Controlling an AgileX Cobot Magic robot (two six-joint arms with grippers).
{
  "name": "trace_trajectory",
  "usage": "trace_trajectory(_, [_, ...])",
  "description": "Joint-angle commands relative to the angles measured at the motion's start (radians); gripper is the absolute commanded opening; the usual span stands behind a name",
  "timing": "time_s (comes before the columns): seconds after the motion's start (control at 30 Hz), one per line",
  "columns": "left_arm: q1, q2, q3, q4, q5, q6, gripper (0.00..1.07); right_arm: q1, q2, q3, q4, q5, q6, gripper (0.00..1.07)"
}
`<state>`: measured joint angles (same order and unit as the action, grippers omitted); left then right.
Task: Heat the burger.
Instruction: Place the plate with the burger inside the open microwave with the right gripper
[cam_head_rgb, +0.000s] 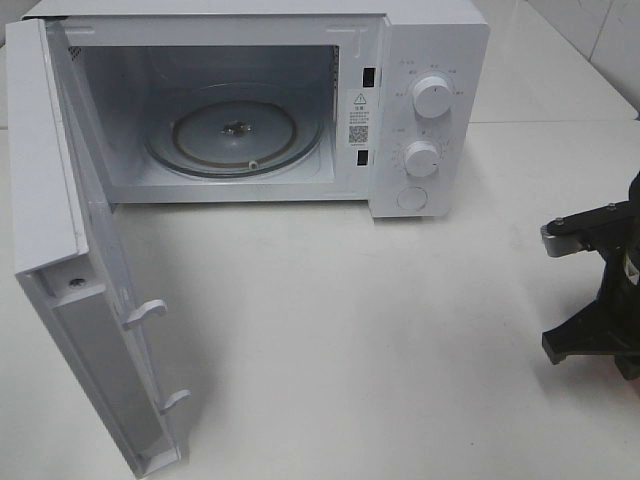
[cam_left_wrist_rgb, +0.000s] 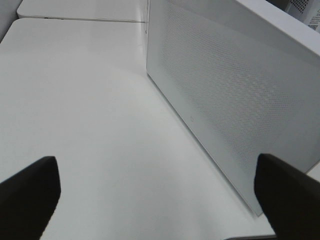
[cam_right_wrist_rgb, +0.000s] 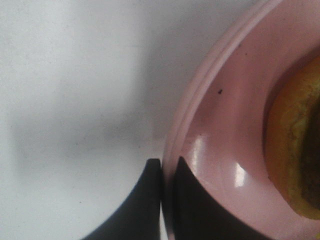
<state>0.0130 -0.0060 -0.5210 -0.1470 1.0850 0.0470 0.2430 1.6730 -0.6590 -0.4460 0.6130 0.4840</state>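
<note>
Bench (cam_head_rgb: 380, 340) filled the lower exterior frame; the microwave (cam_head_rgb: 250, 100) stood upper left, its door (cam_head_rgb: 60, 230) swung open down the left edge. The pink plate (cam_right_wrist_rgb: 225, 130) carried the burger (cam_right_wrist_rgb: 295, 145), both shown only in the right wrist view. The right gripper (cam_right_wrist_rgb: 168, 162) was clenched on the plate's rim; the left gripper (cam_left_wrist_rgb: 156, 165) was released, empty, near the door. A level lift would likely keep the burger seated. The open mid-frame bench gave room, and the door's edge was the likely snag.

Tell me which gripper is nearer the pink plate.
Right. The right gripper is shut on the pink plate; the left gripper hangs open by the microwave door, no plate in view.
</note>
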Motion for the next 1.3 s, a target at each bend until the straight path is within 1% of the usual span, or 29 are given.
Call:
trace_trajectory(0.03, [-0.005, -0.017, 0.003, -0.006, -0.013, 0.0, 0.98, 0.027, -0.01, 0.004, -0.077, 0.049, 0.057, 0.0])
trace_trajectory(0.07, [-0.005, -0.017, 0.003, -0.006, -0.013, 0.0, 0.98, 0.048, -0.01, 0.004, -0.108, 0.071, 0.09, 0.0])
trace_trajectory(0.13, [-0.005, -0.017, 0.003, -0.006, -0.013, 0.0, 0.98, 0.055, -0.01, 0.004, -0.123, 0.076, 0.107, 0.0])
trace_trajectory(0.3, [-0.005, -0.017, 0.003, -0.006, -0.013, 0.0, 0.98, 0.105, -0.021, 0.004, -0.196, 0.13, 0.185, 0.0])
trace_trajectory(0.53, [-0.005, -0.017, 0.003, -0.006, -0.013, 0.0, 0.98, 0.161, -0.038, 0.023, -0.2, 0.156, 0.193, 0.0])
trace_trajectory(0.6, [-0.005, -0.017, 0.003, -0.006, -0.013, 0.0, 0.98, 0.205, -0.079, 0.051, -0.202, 0.171, 0.209, 0.0])
trace_trajectory(0.7, [-0.005, -0.017, 0.003, -0.006, -0.013, 0.0, 0.98, 0.216, -0.091, 0.058, -0.204, 0.177, 0.211, 0.0])
trace_trajectory(0.77, [-0.005, -0.017, 0.003, -0.006, -0.013, 0.0, 0.98, 0.249, -0.121, 0.071, -0.209, 0.203, 0.218, 0.0])
trace_trajectory(0.8, [-0.005, -0.017, 0.003, -0.006, -0.013, 0.0, 0.98, 0.249, -0.121, 0.071, -0.209, 0.203, 0.218, 0.0])
trace_trajectory(0.87, [-0.005, -0.017, 0.003, -0.006, -0.013, 0.0, 0.98, 0.29, -0.16, 0.079, -0.22, 0.242, 0.225, 0.0])
trace_trajectory(1.03, [-0.005, -0.017, 0.003, -0.006, -0.013, 0.0, 0.98, 0.33, -0.189, 0.086, -0.221, 0.261, 0.226, 0.0])
trace_trajectory(1.07, [-0.005, -0.017, 0.003, -0.006, -0.013, 0.0, 0.98, 0.352, -0.202, 0.086, -0.221, 0.277, 0.226, 0.0])
trace_trajectory(1.17, [-0.005, -0.017, 0.003, -0.006, -0.013, 0.0, 0.98, 0.364, -0.209, 0.086, -0.221, 0.284, 0.226, 0.0])
trace_trajectory(1.23, [-0.005, -0.017, 0.003, -0.006, -0.013, 0.0, 0.98, 0.412, -0.239, 0.086, -0.221, 0.308, 0.224, 0.0])
trace_trajectory(1.3, [-0.005, -0.017, 0.003, -0.006, -0.013, 0.0, 0.98, 0.424, -0.248, 0.086, -0.221, 0.314, 0.221, 0.0])
